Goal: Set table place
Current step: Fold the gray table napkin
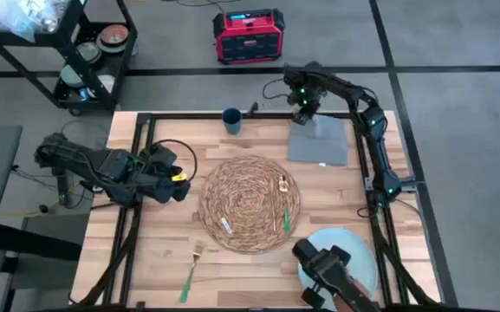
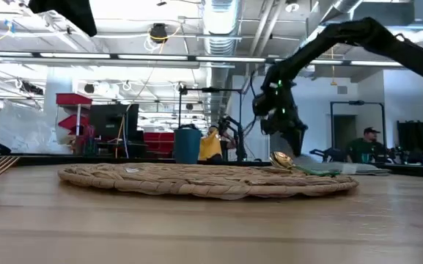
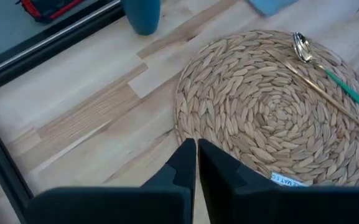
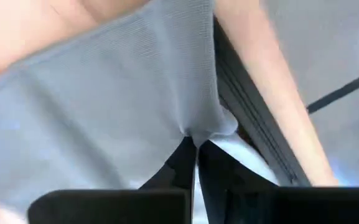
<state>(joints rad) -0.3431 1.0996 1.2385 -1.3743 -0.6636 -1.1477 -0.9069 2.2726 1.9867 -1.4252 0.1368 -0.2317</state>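
1. The surface [image 1: 159, 260], light-wood planks crossed by black rails, is seen from above.
2. A woven placemat [image 1: 250, 203] is laid at its centre.
3. A blue cup [image 1: 231, 120], grey napkin [image 1: 321, 141], pale-blue plate [image 1: 347, 251] and fork [image 1: 192, 266] are set around it.

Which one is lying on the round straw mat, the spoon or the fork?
The spoon, gold with a green handle end, lies on the straw mat's right side. The fork lies off the mat, on the bare table.

The table [image 1: 154, 251] is showing pale matt wood planks under black metal rails. The placemat [image 1: 250, 202] is looking like rough woven straw (a spiral weave). The napkin [image 1: 321, 140] is showing fine grey cloth, and the spoon [image 3: 310, 62] is gleaming like polished gold-toned metal.
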